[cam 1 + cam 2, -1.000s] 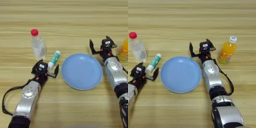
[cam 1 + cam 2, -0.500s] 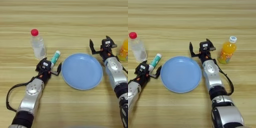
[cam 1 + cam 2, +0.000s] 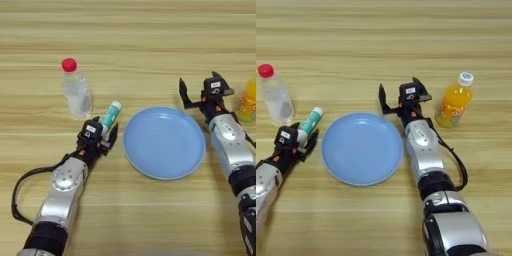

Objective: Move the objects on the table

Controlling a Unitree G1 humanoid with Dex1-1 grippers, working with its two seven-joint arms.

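Your left gripper (image 3: 103,134) is straddling the teal-labeled tube (image 3: 110,114) with fingers spread; your right gripper (image 3: 404,97) is hovering, fingers spread, beyond the blue plate (image 3: 362,148).

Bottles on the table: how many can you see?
2. A clear bottle with a red cap stands far left, beyond the left gripper. An orange drink bottle stands at the right, beside the right gripper. None seems hidden.

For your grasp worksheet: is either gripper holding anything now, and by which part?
Nothing is held. The left gripper is open around the tube's lower end; the right gripper is open and empty.
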